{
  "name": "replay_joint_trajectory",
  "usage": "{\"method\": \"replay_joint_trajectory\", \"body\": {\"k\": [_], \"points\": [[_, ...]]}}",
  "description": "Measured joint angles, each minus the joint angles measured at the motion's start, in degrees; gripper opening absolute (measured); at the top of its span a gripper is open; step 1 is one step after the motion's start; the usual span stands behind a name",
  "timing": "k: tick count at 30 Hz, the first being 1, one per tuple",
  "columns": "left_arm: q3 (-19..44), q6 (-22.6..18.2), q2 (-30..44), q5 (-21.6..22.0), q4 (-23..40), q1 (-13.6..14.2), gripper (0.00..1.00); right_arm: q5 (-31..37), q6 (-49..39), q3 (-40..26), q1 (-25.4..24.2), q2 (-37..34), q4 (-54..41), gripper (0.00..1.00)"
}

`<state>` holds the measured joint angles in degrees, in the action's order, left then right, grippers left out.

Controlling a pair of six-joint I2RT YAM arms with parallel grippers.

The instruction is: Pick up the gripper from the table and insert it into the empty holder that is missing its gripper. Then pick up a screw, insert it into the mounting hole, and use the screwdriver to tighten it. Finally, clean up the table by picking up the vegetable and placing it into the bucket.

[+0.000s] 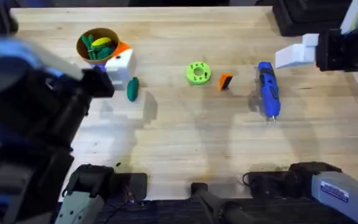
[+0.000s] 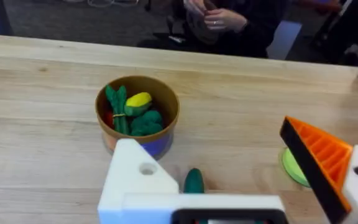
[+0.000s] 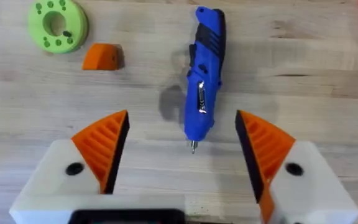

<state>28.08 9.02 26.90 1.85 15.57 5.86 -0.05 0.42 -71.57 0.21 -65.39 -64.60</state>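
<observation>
The bench (image 1: pixel 185 134) is pale wood with fine grain. The screwdriver (image 3: pixel 204 74) is bright blue with black bands. The gripper (image 3: pixel 102 56) is orange beside a lime-green disc (image 3: pixel 58 25). The vegetable (image 1: pixel 133 88) is dark green. The bucket (image 2: pixel 166 112) is tan over blue. The right tool (image 3: pixel 182 152) is white with orange ribbed pads (image 3: pixel 104 140).

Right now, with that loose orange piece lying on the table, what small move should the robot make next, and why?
Probably shift the right end effector from over the screwdriver to above the orange gripper beside the green disc. Its jaws stand open, the piece lies untouched, and the left arm's white holder lacks its orange pad.
</observation>
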Motion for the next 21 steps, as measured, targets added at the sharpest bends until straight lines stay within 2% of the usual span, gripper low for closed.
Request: {"method": "replay_joint_trajectory", "body": {"k": [7,13,15,21], "points": [[-6.71,0.0,-10.43,-5.83,-1.18,-3.7,0.985,0.0,0.0,0.0,0.0,0.0,0.0,0.99],[-15.06,0.0,-16.24,-13.35,-9.23,-6.01,0.987,0.0,0.0,0.0,0.0,0.0,0.0,0.99],[-17.8,0.02,-18.19,-15.77,-11.58,-6.4,0.986,0.0,-0.02,0.0,0.0,0.0,0.0,0.99],[-23.61,0.02,-24.1,-22.09,-12.8,-6.44,0.986,0.0,0.0,0.0,0.0,0.0,0.0,0.989]]}}
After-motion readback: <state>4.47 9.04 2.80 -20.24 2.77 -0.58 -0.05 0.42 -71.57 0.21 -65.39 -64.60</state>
